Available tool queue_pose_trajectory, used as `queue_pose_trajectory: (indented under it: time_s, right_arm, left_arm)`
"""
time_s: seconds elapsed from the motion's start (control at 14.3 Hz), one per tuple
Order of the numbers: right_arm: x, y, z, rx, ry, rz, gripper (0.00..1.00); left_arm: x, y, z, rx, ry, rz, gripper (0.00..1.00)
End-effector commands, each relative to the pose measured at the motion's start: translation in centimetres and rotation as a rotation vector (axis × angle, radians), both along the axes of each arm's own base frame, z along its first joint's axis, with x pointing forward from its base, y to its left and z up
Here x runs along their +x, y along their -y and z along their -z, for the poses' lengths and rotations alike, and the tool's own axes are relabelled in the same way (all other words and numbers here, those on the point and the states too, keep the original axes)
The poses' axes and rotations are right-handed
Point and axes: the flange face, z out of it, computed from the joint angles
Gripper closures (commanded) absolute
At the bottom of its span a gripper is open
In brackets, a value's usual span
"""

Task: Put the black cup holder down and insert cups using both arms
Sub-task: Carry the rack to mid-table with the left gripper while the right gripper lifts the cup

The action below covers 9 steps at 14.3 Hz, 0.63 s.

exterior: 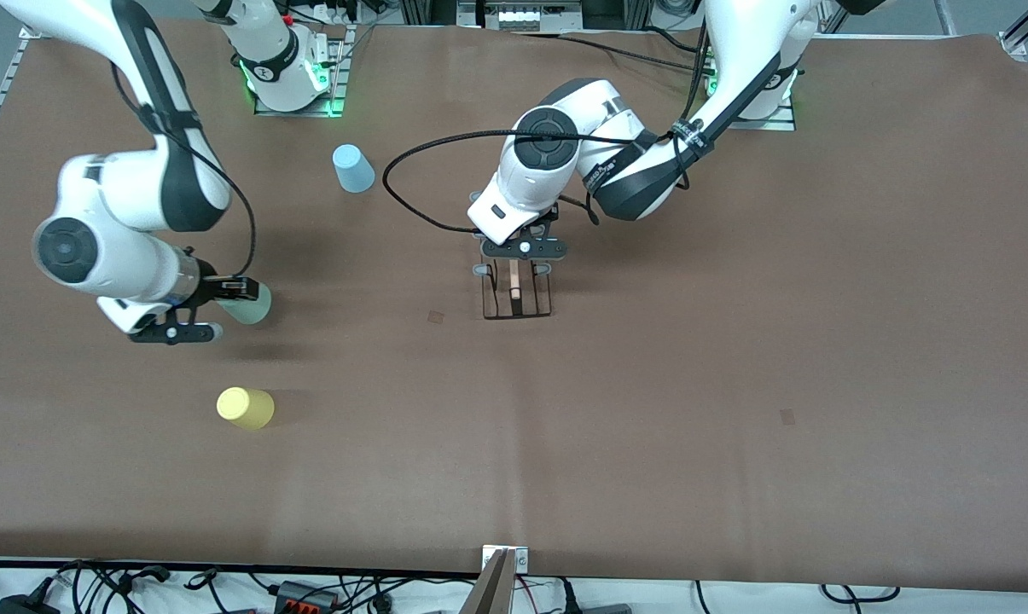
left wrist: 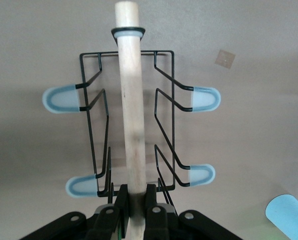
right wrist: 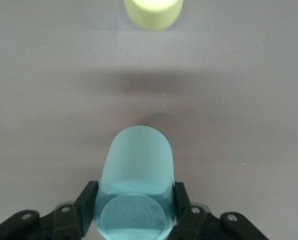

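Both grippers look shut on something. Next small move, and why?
Probably carry the mint cup, clamped in the right gripper, toward the black cup holder. The left gripper is shut on its wooden rod, and the pegs in view are bare.

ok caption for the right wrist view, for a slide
Right gripper shut on the mint green cup, yellow cup waiting on the brown table.

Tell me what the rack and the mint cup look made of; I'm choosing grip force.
The black cup holder looks like thin bent metal wire with a black coating; its top rod shows pale wood grain, and the peg tips look like translucent rubbery caps. The mint cup looks like matte, slightly translucent plastic, though that's only appearance.
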Motion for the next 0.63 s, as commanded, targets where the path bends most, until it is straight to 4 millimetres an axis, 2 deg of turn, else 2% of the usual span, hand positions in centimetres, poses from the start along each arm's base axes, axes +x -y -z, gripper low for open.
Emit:
queue_pose_trajectory:
  time_s: [0.0, 0.14, 0.21, 0.28, 0.42, 0.56]
  right_arm:
    - [0.6, -2.1, -1.3, 0.002, 0.001, -0.019, 0.81]
    - [1.0, -2.3, -0.7, 0.0, 0.016, -0.001, 0.81]
    - [1.1, -2.2, -0.3, 0.0, 0.017, 0.005, 0.81]
    - [1.1, -2.1, -0.3, -0.001, 0.014, 0.008, 0.81]
    - [0.9, -2.2, -0.5, -0.003, 0.008, 0.008, 0.81]
    - [0.6, -2.6, -1.0, -0.003, -0.003, 0.004, 0.81]
  left_arm:
    - [0.3, 0.8, -0.5, 0.006, 0.024, -0.005, 0.84]
    - [0.6, 0.6, -0.6, 0.007, 0.023, -0.011, 0.75]
    - [0.6, 0.5, -0.7, 0.011, 0.022, -0.011, 0.67]
    - [1.0, 0.0, -1.1, 0.012, 0.024, -0.028, 0.67]
    - [1.9, -2.0, -1.8, 0.06, 0.001, -0.047, 0.65]
    - [3.3, -4.3, -3.4, 0.092, -0.01, -0.064, 0.63]
